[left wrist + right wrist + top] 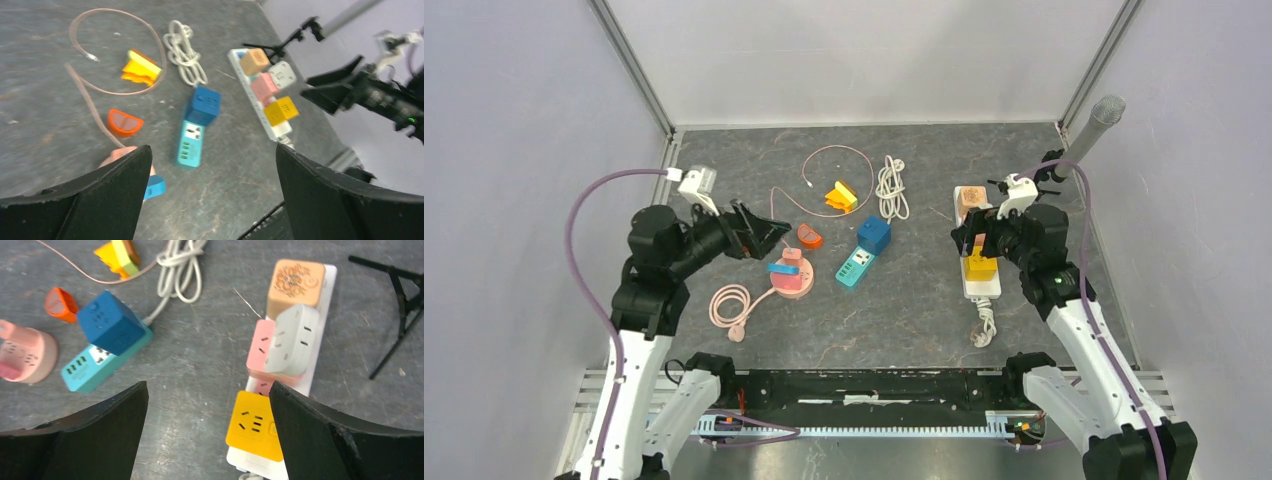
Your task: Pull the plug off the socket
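Left gripper (212, 150) and right gripper (207, 385) both spread, empty.
Power strip (330, 295) lay on bench (904, 310) right side under right gripper; its wrist view showed white plug (292, 337) and pink plug (260, 345), covered by the arm (1064, 290) overhead. Black stand (395, 274) stood beside strip.

Soft light is thrown down from overhead; the grey counter (904, 320) is evenly lit, and only faint shadows are cast beside the objects. The pale walls (514, 100) are washed bright. The left wrist view is smeared by blur. The right wrist view is rendered sharper, with the right claw (207, 386) reduced to featureless black.
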Motion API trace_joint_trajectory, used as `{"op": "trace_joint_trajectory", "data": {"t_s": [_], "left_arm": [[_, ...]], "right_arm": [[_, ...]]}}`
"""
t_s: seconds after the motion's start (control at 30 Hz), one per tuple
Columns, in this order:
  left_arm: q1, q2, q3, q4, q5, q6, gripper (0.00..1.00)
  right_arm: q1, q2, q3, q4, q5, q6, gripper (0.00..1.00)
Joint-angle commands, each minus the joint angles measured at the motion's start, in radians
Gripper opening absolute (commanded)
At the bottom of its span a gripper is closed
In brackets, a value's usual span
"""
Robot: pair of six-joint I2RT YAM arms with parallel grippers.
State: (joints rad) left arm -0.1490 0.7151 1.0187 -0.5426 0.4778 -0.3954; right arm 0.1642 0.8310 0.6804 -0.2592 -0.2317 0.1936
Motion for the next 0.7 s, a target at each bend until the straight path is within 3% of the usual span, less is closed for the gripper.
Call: {"op": "trace_joint_trajectory", "data": {"t_s": [0.0, 0.23, 0.47, 0.57, 0.67], "left_arm": [[-0.030, 0.020, -0.156, 0.255, 0.233, -0.184, 1.00], [-0.235, 0.098, -0.227, 0.320, 0.090, -0.201, 1.00], [-0.340, 0.186, -0.219, 0.319, -0.072, -0.175, 1.00], [-0.367, 0.221, -0.211, 0.319, -0.135, -0.185, 1.00], [-0.399, 0.250, -0.204, 0.319, -0.209, -0.195, 1.00]], "right_arm": [[0.041, 0.045, 0.019, -0.041, 0.174, -0.034, 0.94], [0.279, 0.155, 0.087, -0.011, 0.355, -0.017, 0.94], [0.441, 0.305, 0.159, 0.144, 0.280, -0.087, 0.98], [0.451, 0.388, 0.179, 0.250, 0.167, -0.162, 0.98], [0.458, 0.504, 0.267, 0.252, 0.125, -0.232, 0.98]]}}
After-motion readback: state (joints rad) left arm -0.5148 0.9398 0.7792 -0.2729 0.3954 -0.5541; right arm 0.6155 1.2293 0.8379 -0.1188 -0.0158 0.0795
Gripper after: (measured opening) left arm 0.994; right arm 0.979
